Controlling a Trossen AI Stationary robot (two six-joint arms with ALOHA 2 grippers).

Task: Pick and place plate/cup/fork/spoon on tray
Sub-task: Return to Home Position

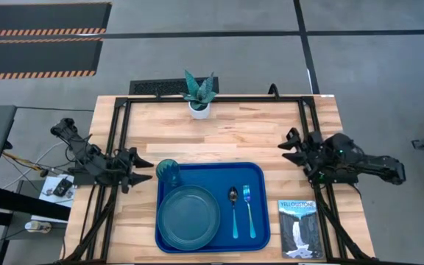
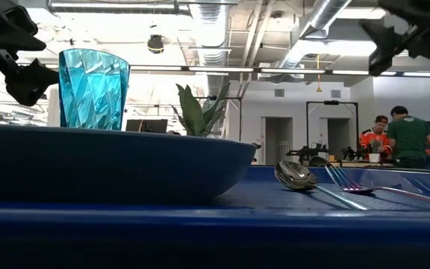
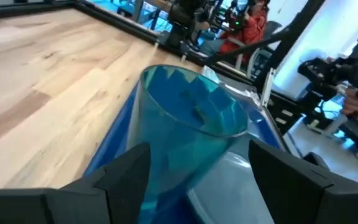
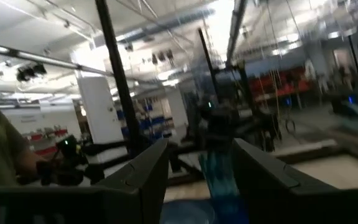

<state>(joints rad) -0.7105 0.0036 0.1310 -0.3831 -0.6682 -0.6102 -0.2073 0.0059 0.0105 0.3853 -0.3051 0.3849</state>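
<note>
All four items sit on the tray (image 1: pixel 260 177): cup (image 1: pixel 168 172) at its 10 o'clock corner, plate (image 1: pixel 189 214), spoon (image 1: pixel 233 210), fork (image 1: pixel 248 209). Left gripper (image 1: pixel 144 169), fingers spread and empty, should retreat toward 9 o'clock without clipping the cup. Right gripper (image 1: pixel 288 151) waits open at 3 o'clock.

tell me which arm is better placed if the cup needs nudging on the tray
Left, probably. The left gripper is open just beside the cup, which stands in the tray corner nearest it. The right gripper waits beyond the tray's far side.
</note>
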